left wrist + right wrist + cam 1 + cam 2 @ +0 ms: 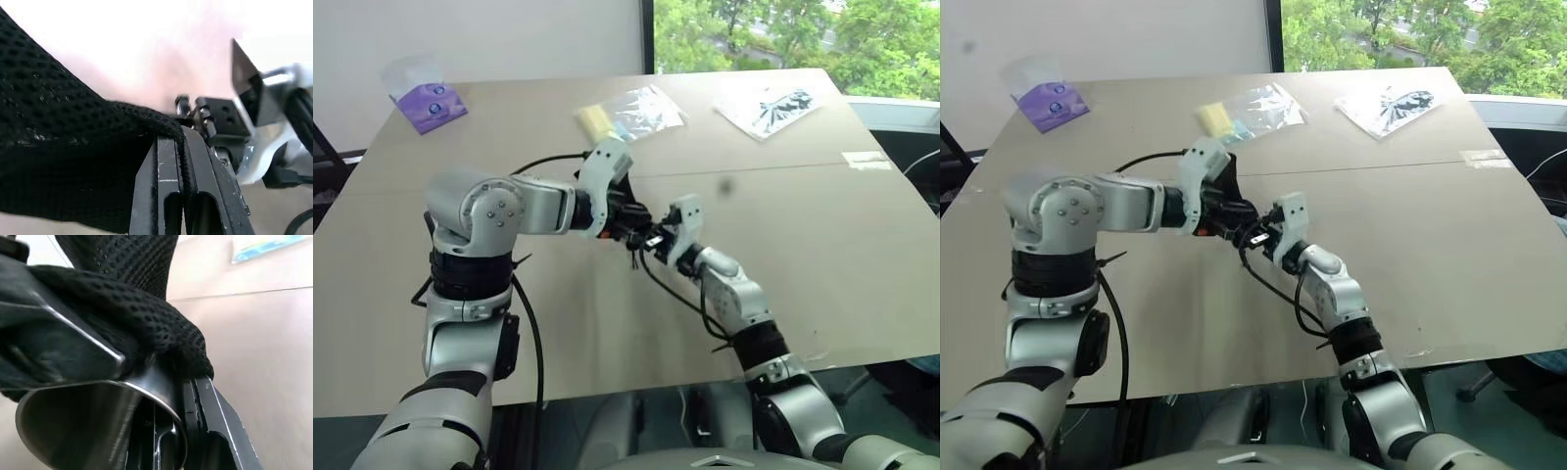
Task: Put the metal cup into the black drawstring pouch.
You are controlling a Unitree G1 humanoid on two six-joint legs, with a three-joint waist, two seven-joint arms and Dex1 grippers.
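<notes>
While both arms meet above the middle of the table (862, 284), the items stand as follows. Left gripper (182, 161): fingers pressed together, clenched on a fold of the pouch (58, 156), black mesh fabric, whose edge passes between the finger pads; the pouch hangs from this grip, off the table surface. Right gripper (188, 396): narrowly closed, grasping the cup (93, 416), shiny steel with a dark inside, by its rim, one finger inside the wall and one outside. Cup: held tilted, its open mouth toward the right wrist camera, its upper side touching the pouch fabric, which drapes over it; whether any part of it sits inside the pouch mouth cannot be told. In the head views the two grippers are touching or nearly so, the pouch a dark mass between them (631, 220). Far side of table: purple packet (431, 103) at far left, yellow item in clear bag (626, 113) at centre, clear bag with dark contents (769, 108) at right, all well apart from the grippers.
</notes>
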